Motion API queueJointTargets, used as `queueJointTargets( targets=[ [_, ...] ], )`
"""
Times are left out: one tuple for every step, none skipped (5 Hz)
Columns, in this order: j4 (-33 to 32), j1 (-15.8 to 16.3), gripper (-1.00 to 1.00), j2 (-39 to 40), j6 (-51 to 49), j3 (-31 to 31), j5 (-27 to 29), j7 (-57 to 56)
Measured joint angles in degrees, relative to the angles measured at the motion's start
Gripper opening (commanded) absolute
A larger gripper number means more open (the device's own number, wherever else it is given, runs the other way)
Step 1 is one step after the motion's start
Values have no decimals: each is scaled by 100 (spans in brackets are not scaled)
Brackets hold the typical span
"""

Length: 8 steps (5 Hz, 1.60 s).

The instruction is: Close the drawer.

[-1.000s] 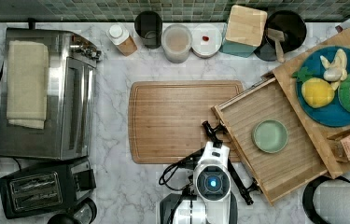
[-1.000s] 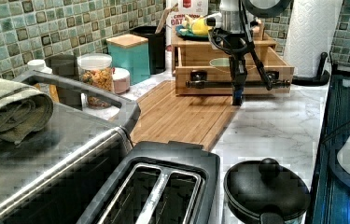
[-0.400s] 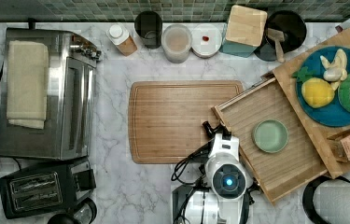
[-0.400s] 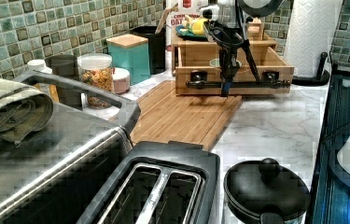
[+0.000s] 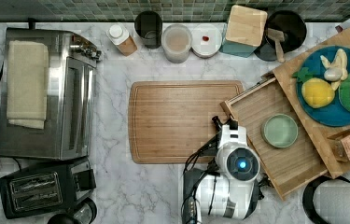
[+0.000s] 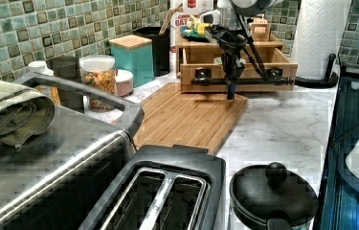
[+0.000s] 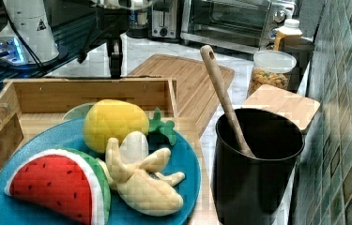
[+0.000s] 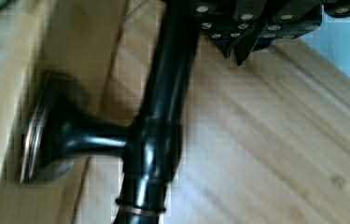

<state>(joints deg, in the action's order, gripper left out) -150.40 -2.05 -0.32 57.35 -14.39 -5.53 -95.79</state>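
The bamboo drawer [image 5: 253, 111] stands pulled out of its wooden box, slatted floor showing, with a small green bowl [image 5: 280, 131] lying in it. Its long black bar handle [image 6: 259, 81] runs across the front wall. My gripper [image 6: 232, 90] points straight down just in front of that bar, near its middle, fingers shut and holding nothing. Up close in the wrist view, the bar [image 8: 163, 93] and one of its posts sit right beside my closed fingertips [image 8: 245, 46]. From the right view, the gripper [image 7: 115, 64] hangs just beyond the drawer's front wall [image 7: 89, 93].
A bamboo cutting board [image 5: 182, 121] lies flat in front of the drawer. A blue plate [image 5: 338, 119] of toy fruit sits on the box top. A paper towel roll [image 5: 343, 200] stands beside the drawer, jars and a utensil pot [image 5: 282, 28] line the tiled wall, and a toaster oven [image 5: 46, 93] stands far off.
My arm has moved from beside the cutting board toward the drawer front, bringing the shut fingers up against the handle. The drawer looks slightly further in.
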Motion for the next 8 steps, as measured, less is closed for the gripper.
queueJointTargets(
  targets=[
    [436,-31,-100,480,-582,-319,69,-196],
    [705,-311,-100,769,-643,-390,691,-543],
    [862,-465,-100,798,-643,-543,802,-1197],
    [1097,-675,-100,892,-979,-611,991,-1662],
    [1388,-840,-100,1085,-1088,-720,1711,-2182],
    [1634,-1042,-100,1333,-909,-762,2514,-2943],
    [1790,-1210,-100,1543,-772,-761,2582,-3089],
    [1858,-1285,-100,1603,-632,-751,2614,-3089]
  ],
)
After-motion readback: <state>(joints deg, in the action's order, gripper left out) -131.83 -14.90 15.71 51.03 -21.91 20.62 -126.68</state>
